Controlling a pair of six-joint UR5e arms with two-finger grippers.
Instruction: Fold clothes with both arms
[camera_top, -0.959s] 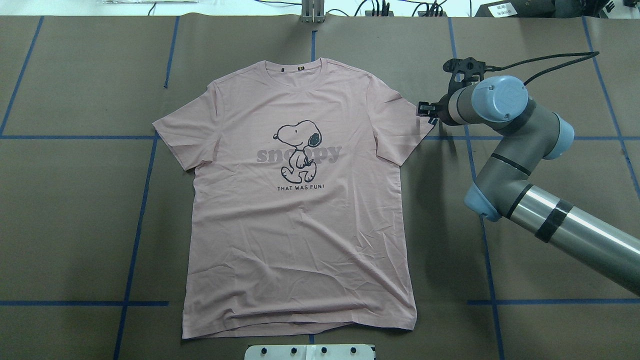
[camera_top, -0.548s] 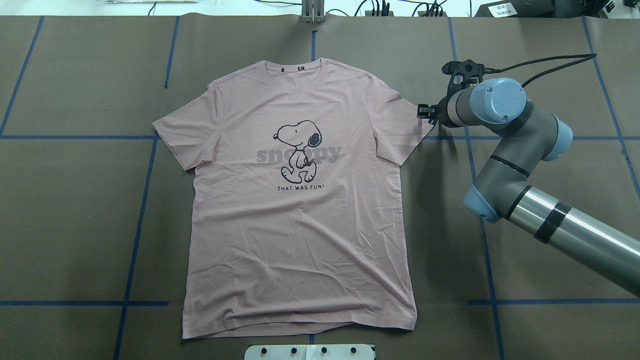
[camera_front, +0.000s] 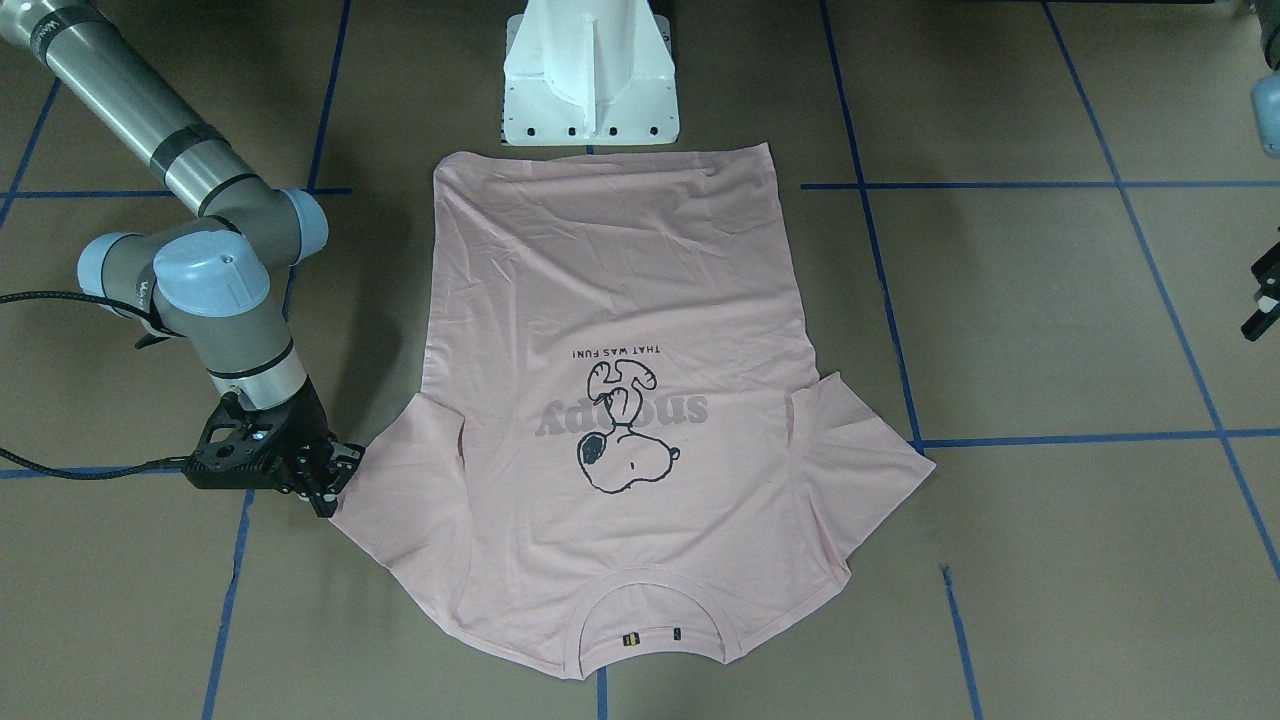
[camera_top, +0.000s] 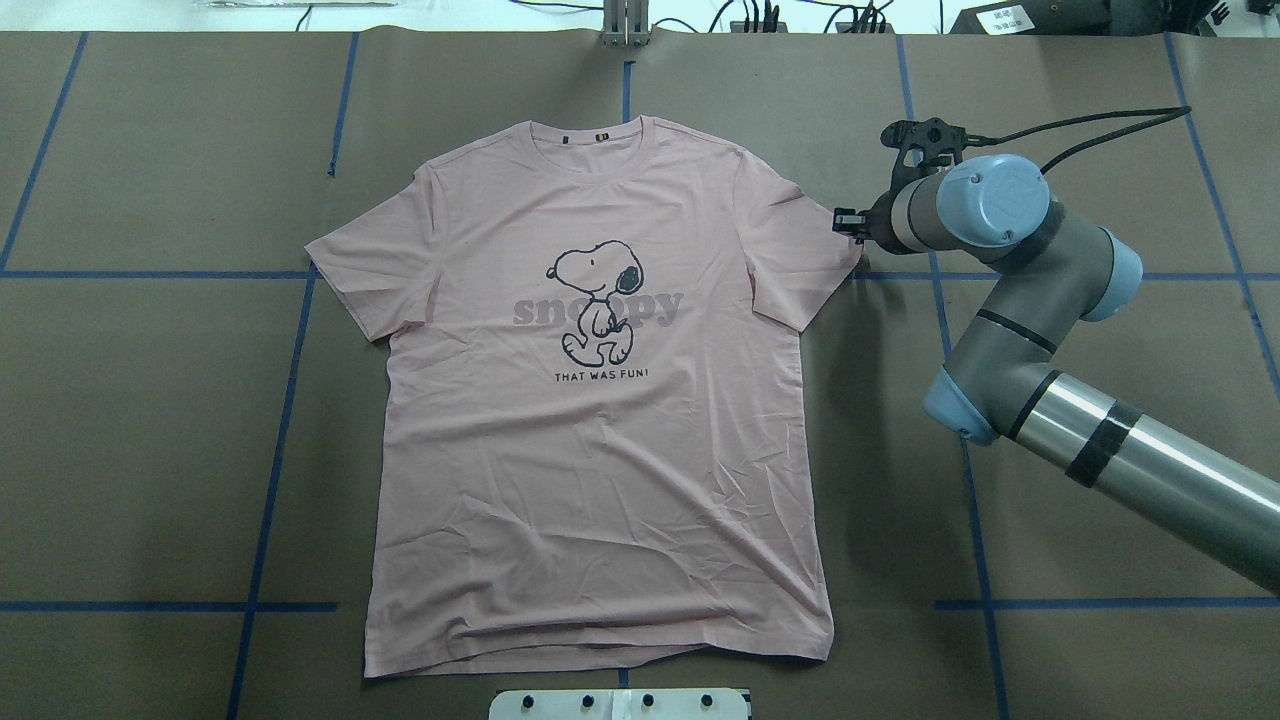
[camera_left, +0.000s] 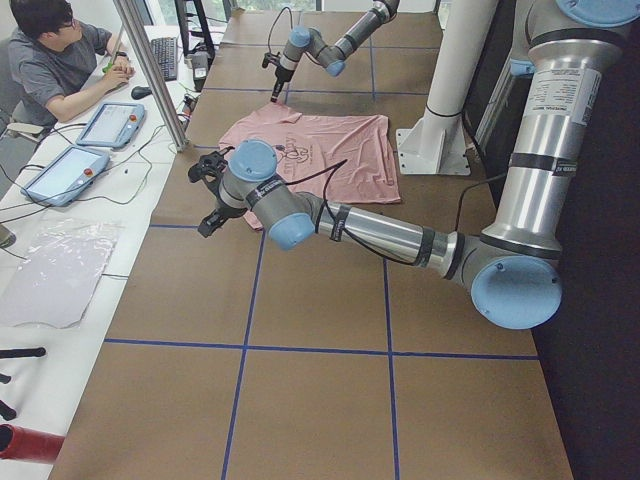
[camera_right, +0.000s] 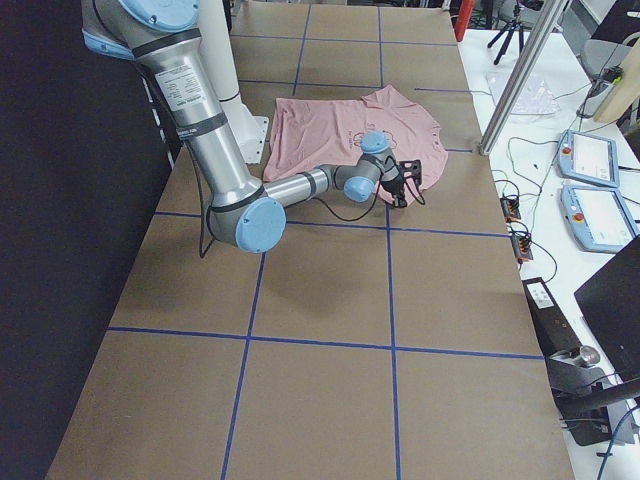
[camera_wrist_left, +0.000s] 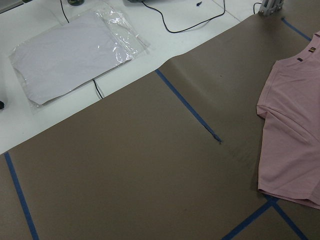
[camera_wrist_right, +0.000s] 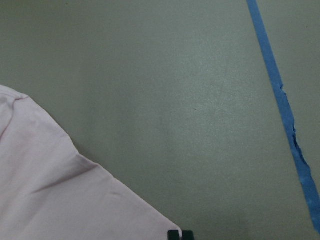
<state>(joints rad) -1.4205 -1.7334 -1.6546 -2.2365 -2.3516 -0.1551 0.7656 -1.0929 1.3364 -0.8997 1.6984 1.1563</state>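
The pale pink Snoopy T-shirt (camera_top: 600, 400) lies flat and face up on the brown table, collar at the far side. It also shows in the front view (camera_front: 620, 400). My right gripper (camera_top: 848, 222) is low at the tip of the shirt's right-hand sleeve (camera_top: 810, 250). In the right wrist view its two fingertips (camera_wrist_right: 173, 234) sit close together at the sleeve corner (camera_wrist_right: 75, 200). Cloth is held between them. My left gripper (camera_front: 1262, 295) hangs off to the side, far from the shirt; it is open and empty.
The white pedestal base (camera_front: 590, 80) stands at the shirt's hem. Blue tape lines (camera_top: 290, 400) cross the table. A plastic bag with paper (camera_wrist_left: 75, 50) lies on the white bench past the table's edge. An operator (camera_left: 60, 60) sits there with tablets.
My right gripper has crept a little left and toward the far side, closing on the sleeve tip. The shirt has not moved.
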